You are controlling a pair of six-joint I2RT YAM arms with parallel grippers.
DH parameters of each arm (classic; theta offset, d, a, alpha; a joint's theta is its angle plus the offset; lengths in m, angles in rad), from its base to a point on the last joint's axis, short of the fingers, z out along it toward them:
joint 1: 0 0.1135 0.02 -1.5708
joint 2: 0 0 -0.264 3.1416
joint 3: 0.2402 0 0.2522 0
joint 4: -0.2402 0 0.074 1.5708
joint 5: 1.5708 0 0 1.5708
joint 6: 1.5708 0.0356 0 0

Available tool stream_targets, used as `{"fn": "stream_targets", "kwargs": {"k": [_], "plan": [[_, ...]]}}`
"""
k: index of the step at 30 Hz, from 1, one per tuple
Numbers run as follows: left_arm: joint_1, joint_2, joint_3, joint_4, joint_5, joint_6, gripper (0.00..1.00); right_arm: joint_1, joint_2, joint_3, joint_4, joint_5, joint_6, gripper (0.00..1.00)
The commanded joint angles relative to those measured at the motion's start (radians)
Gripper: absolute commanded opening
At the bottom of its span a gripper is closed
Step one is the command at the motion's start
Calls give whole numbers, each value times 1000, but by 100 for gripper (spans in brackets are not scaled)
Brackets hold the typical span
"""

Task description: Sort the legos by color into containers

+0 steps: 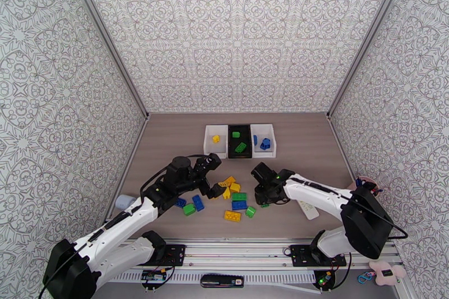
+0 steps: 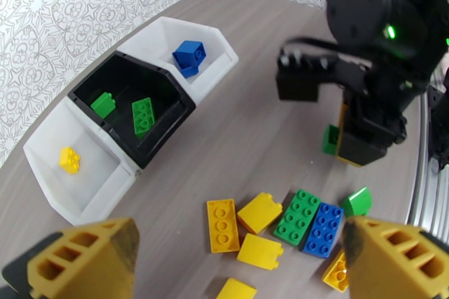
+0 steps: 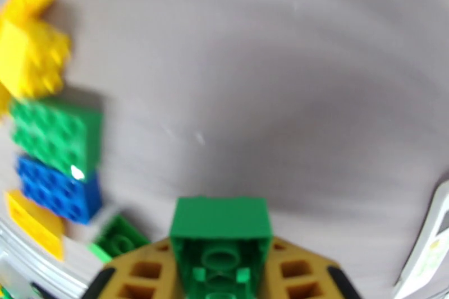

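Right fingers (image 3: 140, 272) were shut tight on a green brick (image 3: 221, 233), beside the loose bricks (image 2: 297, 216) on the tabletop (image 2: 252, 42). Left fingers (image 2: 84, 261) stood wide apart and empty above that pile, with three bins (image 2: 160, 146) farther back holding sorted bricks.

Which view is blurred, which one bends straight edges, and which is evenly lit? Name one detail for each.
Right wrist: motion blur smears the table and loose bricks; the green brick in the right claw looks fairly crisp. Left wrist: sharp, but the wide lens bows the row around the black bin; a green lamp glares. Top external: even light, soft shadows.
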Motion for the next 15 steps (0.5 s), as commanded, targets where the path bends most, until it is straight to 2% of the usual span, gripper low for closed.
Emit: {"fn": "stream_targets", "kwargs": {"k": [1,10,15], "plan": [[-4,-13,-20,9,18,-26,100,-35,57,122,24,66,-24,22],[-1,-24,-18,-2,-10,-39,100,-151,250,439,155,114,-106,23],[1,-17,-19,2,-16,-55,100,-181,417,647,178,138,-152,25]]}}
